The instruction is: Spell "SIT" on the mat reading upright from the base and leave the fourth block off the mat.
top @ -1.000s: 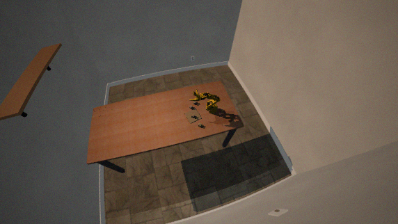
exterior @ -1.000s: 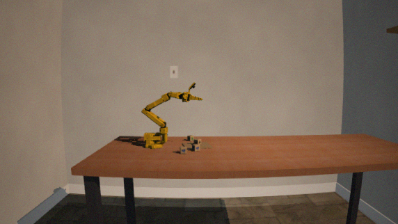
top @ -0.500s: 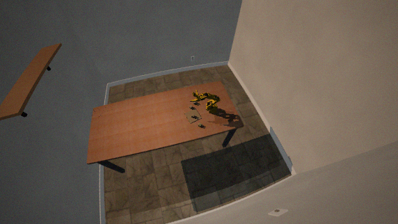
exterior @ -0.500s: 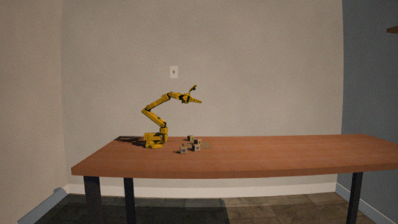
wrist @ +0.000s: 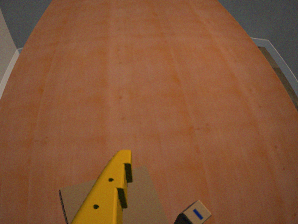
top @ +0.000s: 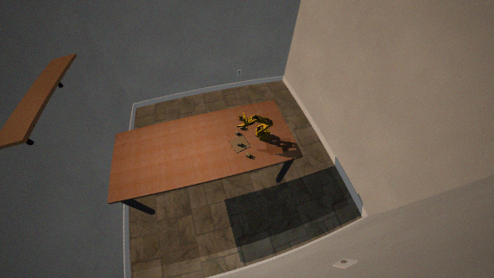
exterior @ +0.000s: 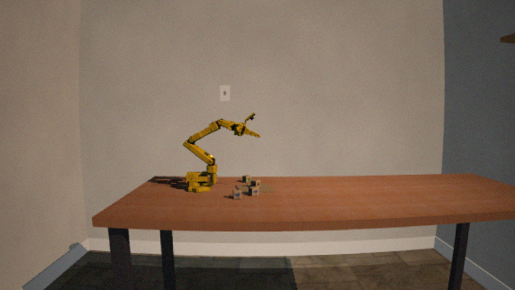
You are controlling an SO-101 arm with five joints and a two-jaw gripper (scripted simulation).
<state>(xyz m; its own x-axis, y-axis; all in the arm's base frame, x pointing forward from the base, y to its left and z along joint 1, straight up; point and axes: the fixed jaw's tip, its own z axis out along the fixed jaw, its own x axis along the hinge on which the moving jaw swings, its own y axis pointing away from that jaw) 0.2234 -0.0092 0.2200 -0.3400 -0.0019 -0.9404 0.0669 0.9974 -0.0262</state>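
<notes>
My gripper (exterior: 255, 126) is open and empty, raised high above the table on the yellow arm (exterior: 204, 149). In the wrist view its yellow fixed jaw (wrist: 100, 219) points over the tan mat (wrist: 133, 219). A block with a blue "I" (wrist: 193, 219) stands at the mat's right edge. In the side view several blocks (exterior: 247, 186) cluster in front of the arm's base, beside the mat (exterior: 266, 188). The other letters are too small to read.
The long wooden table (exterior: 315, 198) stretches far beyond the mat. The arm's base (exterior: 198, 180) stands near one end of the table, close to the wall. A wall shelf (top: 36, 99) hangs far off.
</notes>
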